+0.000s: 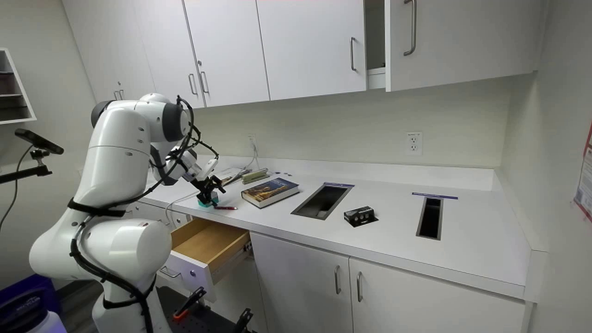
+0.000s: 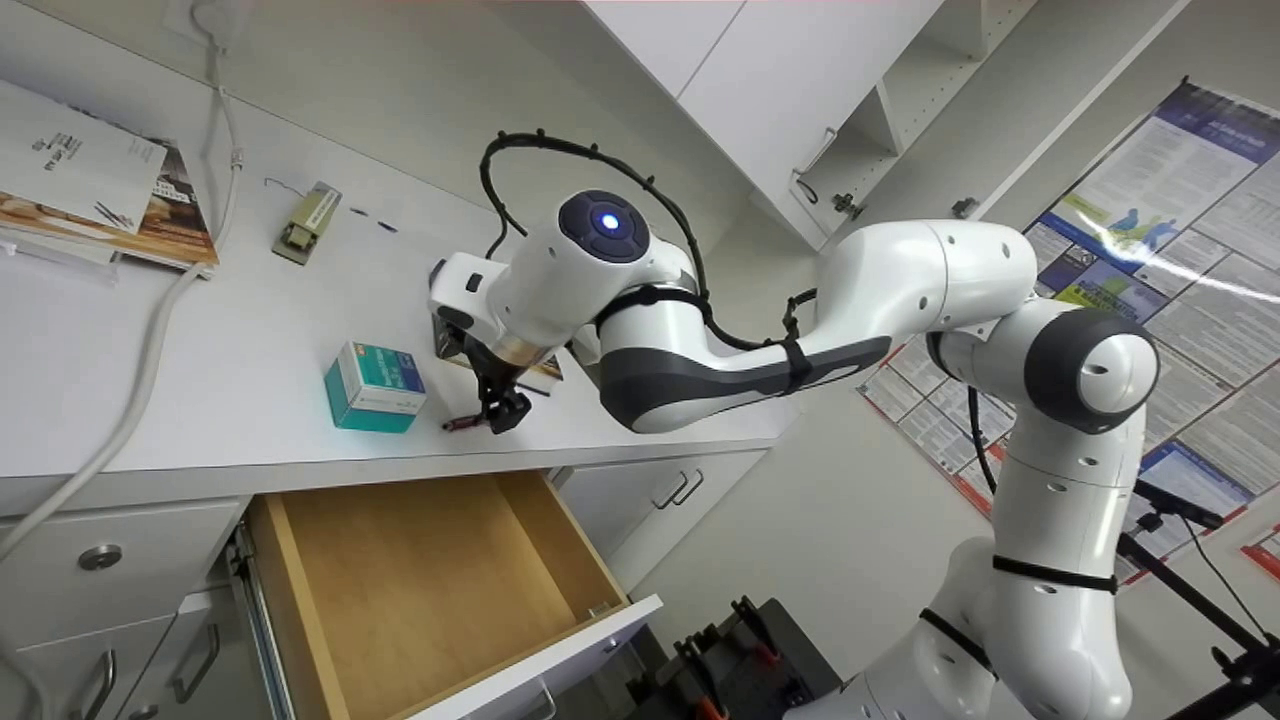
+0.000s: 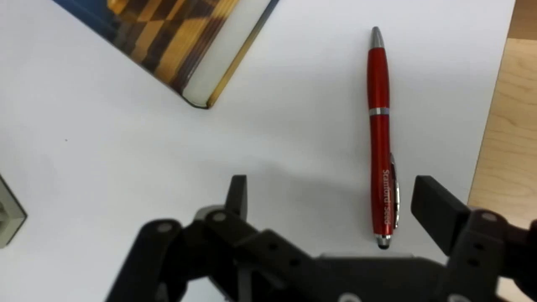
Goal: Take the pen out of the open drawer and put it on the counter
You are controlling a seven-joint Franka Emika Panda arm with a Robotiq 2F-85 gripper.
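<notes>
On the tabletop (image 1: pixel 388 189), near the open drawer (image 2: pixel 430 580): pen (image 3: pixel 379 138) unheld, jaws apart.
Pen lies flat near the edge; its clip end is between the jaws, which are likely spread to leave it free, so placing looks complete; wrist view shows the pen's full length and lettering; in an exterior view the jaws hide part of it, but the whole box (image 2: pixel 375 385) is visible.
</notes>
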